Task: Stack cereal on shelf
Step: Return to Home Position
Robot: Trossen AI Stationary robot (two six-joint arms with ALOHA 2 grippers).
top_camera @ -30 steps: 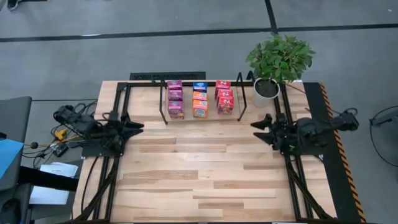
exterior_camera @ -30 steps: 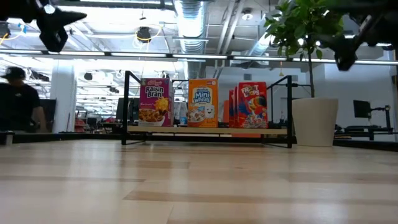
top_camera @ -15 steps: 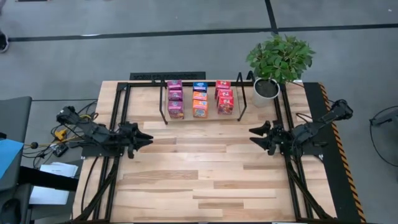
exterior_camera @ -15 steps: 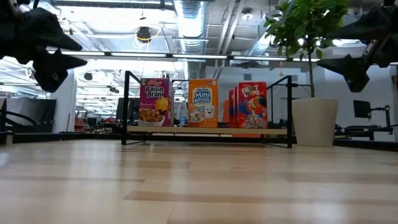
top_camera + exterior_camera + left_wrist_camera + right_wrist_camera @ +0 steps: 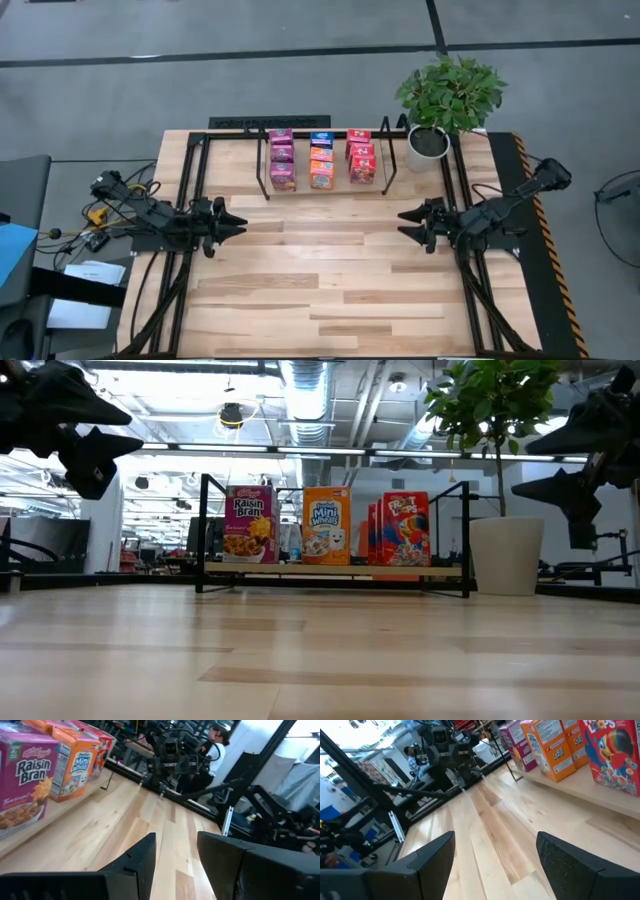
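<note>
Bench (image 5: 320, 285) bare across middle and near half: clear lane between left gripper (image 5: 243, 222) and right gripper (image 5: 402, 222), both hanging above the wood near the side rails. Far edge obstructed: shelf (image 5: 263, 165) filled by three rows of cereal (image 5: 321, 176); potted plant (image 5: 428, 142) just beside its right end.

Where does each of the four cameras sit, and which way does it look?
High view: above the table, looking straight down; shows the shelf, left gripper and right gripper.
Low view: at table height, level towards the cereal boxes; both arms in the upper corners.
Left wrist view: on the left arm, facing the right arm; own open fingers show.
Right wrist view: on the right arm, facing the left arm; own open fingers show.
Shared: all four show the cereal boxes.
</note>
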